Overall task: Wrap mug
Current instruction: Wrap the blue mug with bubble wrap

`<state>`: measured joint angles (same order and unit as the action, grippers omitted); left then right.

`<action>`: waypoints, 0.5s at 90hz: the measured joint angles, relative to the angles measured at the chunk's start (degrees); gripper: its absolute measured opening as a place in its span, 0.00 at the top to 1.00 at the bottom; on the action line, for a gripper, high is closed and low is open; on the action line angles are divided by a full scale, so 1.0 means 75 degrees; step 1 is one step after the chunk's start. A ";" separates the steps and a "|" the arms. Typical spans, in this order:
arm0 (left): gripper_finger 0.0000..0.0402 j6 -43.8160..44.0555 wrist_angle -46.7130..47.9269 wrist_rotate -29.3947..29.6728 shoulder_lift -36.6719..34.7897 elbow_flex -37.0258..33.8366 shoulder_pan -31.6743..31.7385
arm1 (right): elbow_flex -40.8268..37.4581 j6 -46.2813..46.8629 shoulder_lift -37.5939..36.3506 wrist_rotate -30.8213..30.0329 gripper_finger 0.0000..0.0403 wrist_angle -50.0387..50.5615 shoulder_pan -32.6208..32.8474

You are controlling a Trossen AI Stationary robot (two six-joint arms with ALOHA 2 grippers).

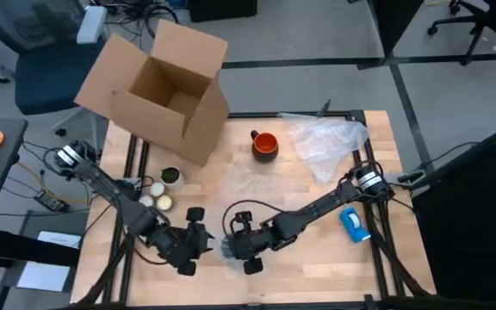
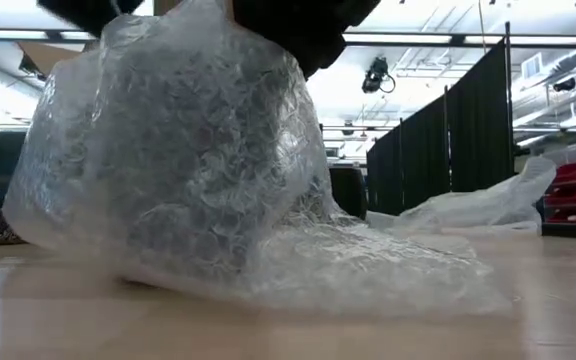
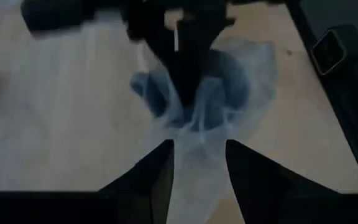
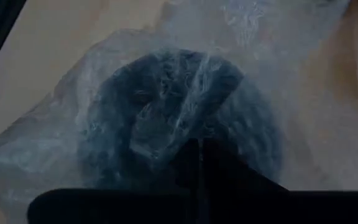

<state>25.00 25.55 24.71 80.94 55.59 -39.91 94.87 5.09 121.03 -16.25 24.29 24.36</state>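
Small round orange-red mug (image 1: 264, 145) standing bare mid-table beside crumpled clear plastic (image 1: 327, 142), right gripper (image 1: 238, 247) pinching a bubble-wrap bundle (image 2: 188, 160) at the near edge, left gripper (image 1: 198, 238) spread apart beside it.

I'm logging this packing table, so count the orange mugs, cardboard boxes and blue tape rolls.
Orange mugs: 1
Cardboard boxes: 1
Blue tape rolls: 1
Total: 3
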 joint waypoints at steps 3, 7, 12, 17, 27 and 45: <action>0.68 0.0121 -0.0079 -0.0078 0.0008 -0.0130 0.0010 | 0.0000 -0.0028 0.0000 0.0000 1.00 0.0000 0.0000; 0.68 0.0200 -0.0241 -0.0158 0.0013 -0.0264 0.0004 | 0.0000 -0.0049 0.0000 0.0000 1.00 0.0002 -0.0013; 0.68 0.0253 -0.0633 -0.0181 0.0009 -0.0437 0.0004 | 0.0000 -0.0064 0.0000 0.0005 1.00 -0.0003 -0.0035; 0.68 0.0116 -0.1049 -0.0179 0.0003 -0.0643 0.0020 | 0.0000 -0.0082 0.0000 0.0019 1.00 -0.0010 -0.0054; 0.68 -0.0196 -0.1767 -0.0181 0.0009 -0.0976 0.0211 | 0.0000 -0.0109 -0.0003 0.0128 1.00 -0.0029 -0.0067; 0.68 -0.0690 -0.2531 -0.0181 0.0009 -0.1195 0.0641 | 0.0000 -0.0157 -0.0003 0.0136 1.00 -0.0026 -0.0064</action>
<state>19.82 6.57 23.35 81.01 46.63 -35.10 94.87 3.91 121.01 -15.23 24.10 23.88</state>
